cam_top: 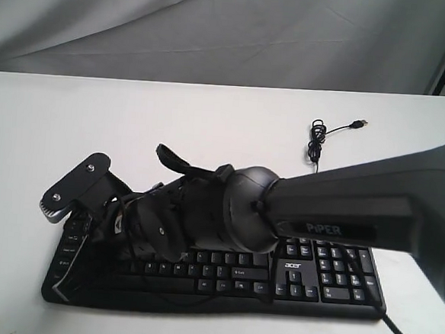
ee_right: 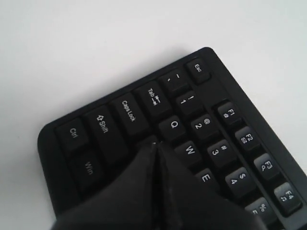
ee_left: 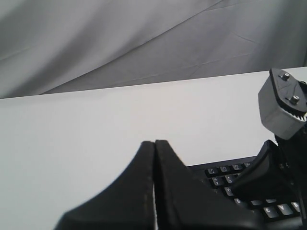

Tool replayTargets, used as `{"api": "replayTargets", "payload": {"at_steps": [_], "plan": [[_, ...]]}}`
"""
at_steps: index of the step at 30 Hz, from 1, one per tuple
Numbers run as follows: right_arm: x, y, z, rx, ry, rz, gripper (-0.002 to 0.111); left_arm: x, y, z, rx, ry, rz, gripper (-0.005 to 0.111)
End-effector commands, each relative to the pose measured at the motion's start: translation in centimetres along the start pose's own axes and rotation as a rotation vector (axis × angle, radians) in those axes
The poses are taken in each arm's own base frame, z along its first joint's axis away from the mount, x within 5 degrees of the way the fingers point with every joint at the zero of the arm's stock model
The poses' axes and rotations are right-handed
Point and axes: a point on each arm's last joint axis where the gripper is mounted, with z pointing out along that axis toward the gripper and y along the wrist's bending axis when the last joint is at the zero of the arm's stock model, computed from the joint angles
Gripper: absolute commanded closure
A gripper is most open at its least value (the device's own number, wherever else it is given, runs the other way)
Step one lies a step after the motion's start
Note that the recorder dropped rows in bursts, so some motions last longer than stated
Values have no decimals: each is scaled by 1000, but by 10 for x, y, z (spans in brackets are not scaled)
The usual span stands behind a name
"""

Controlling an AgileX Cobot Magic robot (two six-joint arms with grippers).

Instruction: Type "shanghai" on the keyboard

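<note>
The black keyboard (cam_top: 329, 278) with white legends and an acer logo lies near the table's front edge. My right arm reaches across it to its left end. My right gripper (ee_right: 154, 143) is shut, its tip down in the home row just past Caps Lock and below Q; the key under it is hidden. In the exterior view its fingers (cam_top: 99, 239) are dark against the keys. My left gripper (ee_left: 154, 143) is shut on nothing, over bare table beside the keyboard's (ee_left: 223, 175) left end. It does not show in the exterior view.
The keyboard's thin black USB cable (cam_top: 316, 139) lies coiled on the white table behind the number pad, plug (cam_top: 357, 124) loose. The right arm's grey wrist camera (ee_left: 283, 110) hangs close to my left gripper. A grey cloth backs the table.
</note>
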Motion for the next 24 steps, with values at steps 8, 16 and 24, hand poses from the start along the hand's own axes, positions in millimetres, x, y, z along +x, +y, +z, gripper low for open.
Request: {"api": "replayTargets", "payload": {"at_steps": [8,16,24], "plan": [[2,-4,10,21,-32,-27,108,1,0,0,4,-4,-1,107],[2,-4,10,19,-27,-29,108,1,0,0,4,-4,-1,107],[11,-3,19,16,3,-51,108,1,0,0,4,-4,-1,107]]}}
